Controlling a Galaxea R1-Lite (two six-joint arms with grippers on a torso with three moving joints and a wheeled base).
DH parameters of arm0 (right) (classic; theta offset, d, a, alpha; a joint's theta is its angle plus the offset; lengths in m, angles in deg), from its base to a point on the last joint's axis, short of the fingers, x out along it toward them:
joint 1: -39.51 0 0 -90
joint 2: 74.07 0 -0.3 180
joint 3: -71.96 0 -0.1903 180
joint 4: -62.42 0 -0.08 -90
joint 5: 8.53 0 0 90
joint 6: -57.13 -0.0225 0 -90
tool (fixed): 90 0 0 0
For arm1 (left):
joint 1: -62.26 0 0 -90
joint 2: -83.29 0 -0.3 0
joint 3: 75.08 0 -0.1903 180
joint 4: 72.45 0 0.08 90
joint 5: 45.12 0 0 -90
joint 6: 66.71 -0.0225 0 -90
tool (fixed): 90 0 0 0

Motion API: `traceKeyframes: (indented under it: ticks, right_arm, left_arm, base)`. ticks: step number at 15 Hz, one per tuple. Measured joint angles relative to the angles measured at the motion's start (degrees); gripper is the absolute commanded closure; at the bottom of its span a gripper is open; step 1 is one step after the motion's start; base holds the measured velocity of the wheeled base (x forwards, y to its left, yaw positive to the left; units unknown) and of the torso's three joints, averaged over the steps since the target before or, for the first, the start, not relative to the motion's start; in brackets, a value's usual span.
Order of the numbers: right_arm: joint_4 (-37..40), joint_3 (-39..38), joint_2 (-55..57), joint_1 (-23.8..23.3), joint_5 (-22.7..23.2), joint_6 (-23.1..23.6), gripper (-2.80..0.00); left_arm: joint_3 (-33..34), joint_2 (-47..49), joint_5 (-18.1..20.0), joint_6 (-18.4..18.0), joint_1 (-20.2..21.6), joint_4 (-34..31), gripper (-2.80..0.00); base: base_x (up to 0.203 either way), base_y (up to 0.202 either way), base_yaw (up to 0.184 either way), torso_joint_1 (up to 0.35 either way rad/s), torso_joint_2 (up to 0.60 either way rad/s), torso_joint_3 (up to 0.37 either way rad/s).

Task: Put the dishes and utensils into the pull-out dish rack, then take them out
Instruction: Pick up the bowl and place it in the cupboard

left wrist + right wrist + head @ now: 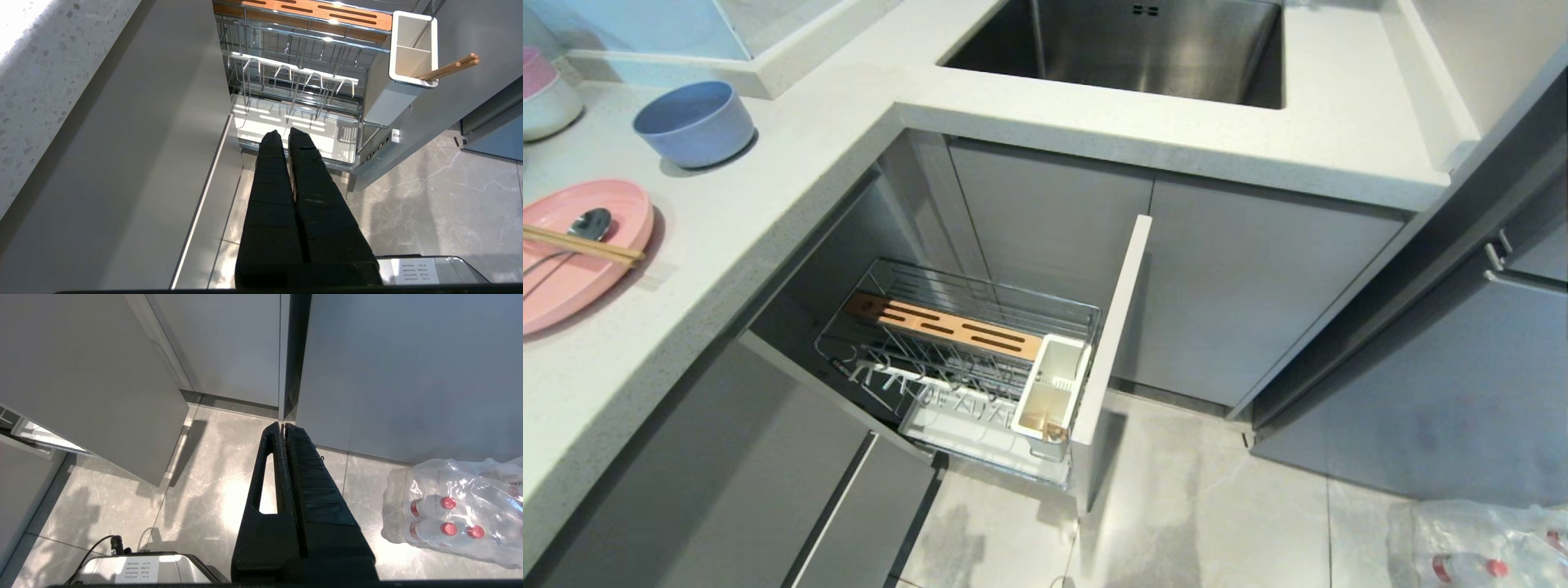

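Observation:
On the counter at the left lies the pink plate (572, 273), with the grey spoon (590, 224) and a pair of wooden chopsticks (580, 243) across it. Behind it stands the blue bowl (694, 122). Below the counter the dish rack (964, 359) is pulled out, its wire slots empty, with its wooden strip (947, 325), white caddy (1054, 384) and grey front panel (1115, 327). Neither gripper shows in the head view. My left gripper (284, 132) hangs shut and empty before the rack's drip tray (294, 126); wooden chopsticks (449, 69) stick out of the caddy (412, 49). My right gripper (282, 424) hangs shut and empty over the floor.
The steel sink (1127, 41) is set in the counter behind the rack. Stacked pink-over-white bowls (543, 94) stand at the far left. A grey cabinet front (849, 506) stands left of the rack. A wrapped pack of bottles (457, 510) lies on the floor at the right.

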Motion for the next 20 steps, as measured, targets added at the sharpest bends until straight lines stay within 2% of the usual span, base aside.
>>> traceKeyframes:
  ticks: [2, 4, 6, 9, 12, 15, 17, 20]
  right_arm:
    - [0.0, 0.0, 0.0, 0.0, 0.0, 0.0, 0.00]
    - [0.0, 0.0, 0.0, 0.0, 0.0, 0.0, 0.00]
    - [0.0, 0.0, 0.0, 0.0, 0.0, 0.0, 0.00]
    - [0.0, 0.0, 0.0, 0.0, 0.0, 0.0, 0.00]
    - [0.0, 0.0, 0.0, 0.0, 0.0, 0.0, 0.00]
    - [0.0, 0.0, 0.0, 0.0, 0.0, 0.0, 0.00]
    - [0.0, 0.0, 0.0, 0.0, 0.0, 0.0, 0.00]
    - [0.0, 0.0, 0.0, 0.0, 0.0, 0.0, 0.00]
  left_arm:
    - [-1.4, 0.0, 0.3, -0.3, 0.0, 1.6, 0.00]
    - [-7.3, 0.0, 0.8, -0.4, 0.0, 1.9, 0.00]
    - [-16.6, 0.2, 2.0, -0.6, 0.0, -1.0, 0.00]
    - [-35.2, 3.9, 4.5, -1.0, 0.0, -7.4, 0.00]
    - [-54.6, 14.8, 5.4, -2.8, 0.0, -9.9, 0.00]
    - [-71.5, 29.9, 3.4, -6.1, 0.0, -10.7, 0.00]
    - [-79.3, 39.7, 0.8, -7.0, -0.1, -10.8, 0.00]
    - [-87.1, 53.0, -2.7, -5.5, 1.7, -9.9, 0.00]
  base:
    - [0.000, 0.000, 0.000, 0.000, 0.00, 0.000]
    - [0.000, 0.000, 0.000, 0.000, 0.00, 0.000]
    - [0.000, 0.000, 0.000, 0.000, 0.00, 0.000]
    - [0.000, 0.000, 0.000, 0.000, 0.00, 0.000]
    - [0.000, 0.000, 0.000, 0.000, 0.00, 0.000]
    - [0.000, 0.000, 0.000, 0.000, 0.00, 0.000]
    - [0.000, 0.000, 0.000, 0.000, 0.00, 0.000]
    - [0.000, 0.000, 0.000, 0.000, 0.00, 0.000]
